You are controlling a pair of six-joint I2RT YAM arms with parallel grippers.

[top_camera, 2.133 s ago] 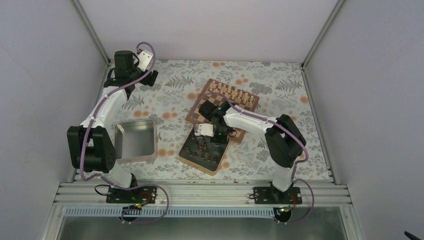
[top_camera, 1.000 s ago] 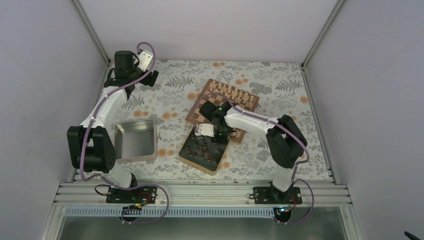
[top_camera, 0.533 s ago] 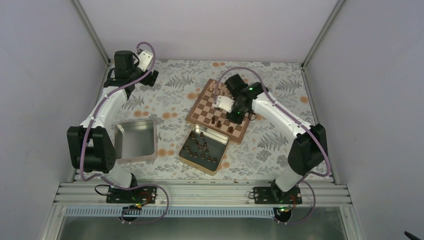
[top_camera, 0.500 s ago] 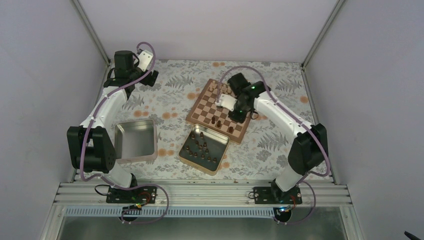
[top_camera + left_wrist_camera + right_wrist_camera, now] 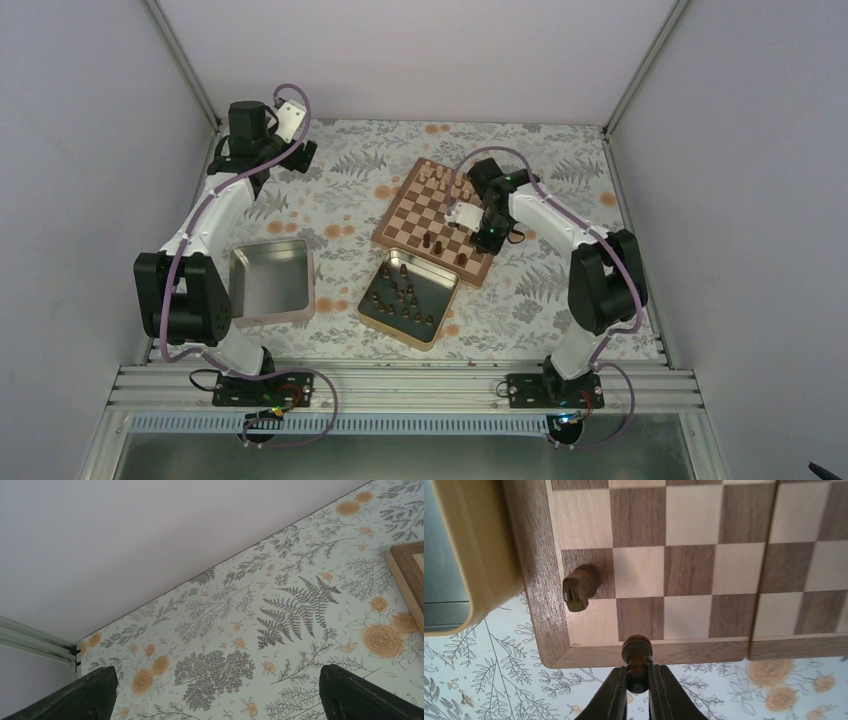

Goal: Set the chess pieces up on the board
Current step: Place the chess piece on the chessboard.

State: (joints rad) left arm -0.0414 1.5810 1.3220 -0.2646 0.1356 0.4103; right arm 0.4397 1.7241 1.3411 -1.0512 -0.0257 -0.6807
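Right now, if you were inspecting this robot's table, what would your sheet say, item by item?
Surface: floral cloth, lying flat.
Job's things: board with a few dark pieces by its near edge; more stand in a tin beside it.
Clutter: pale pieces on the board's far rows; one empty tin.
Grippers: left gripper open above bare cloth; right gripper shut on one dark piece over the board's border.
Cables: purple cables run along both arms.
Surroundings: plain walls and a metal frame; nothing else seen.
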